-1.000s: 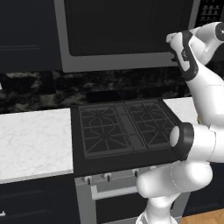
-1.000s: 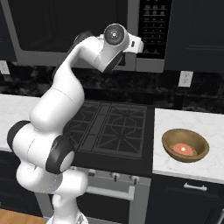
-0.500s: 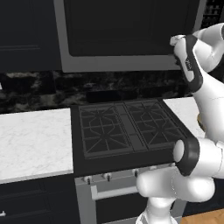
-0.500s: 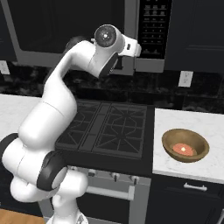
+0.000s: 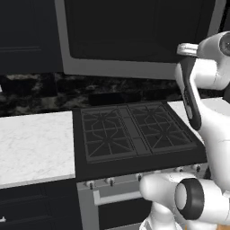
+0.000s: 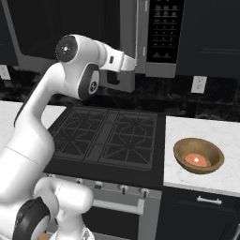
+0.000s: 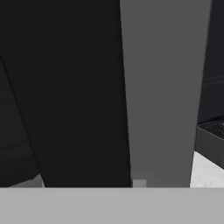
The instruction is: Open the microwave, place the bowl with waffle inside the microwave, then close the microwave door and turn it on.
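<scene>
1. Steel-framed microwave door [image 6: 129, 42] is standing slightly ajar at 12 o'clock above the stove [image 6: 110, 138].
2. Gripper [image 6: 137, 60] is reaching against its edge; grip state unreadable.
3. Bowl with waffle [image 6: 198, 155] is sitting on the counter [image 6: 206, 180] at 4 o'clock.

Wooden bowl with waffle [image 6: 198, 155] — upright on counter
</scene>
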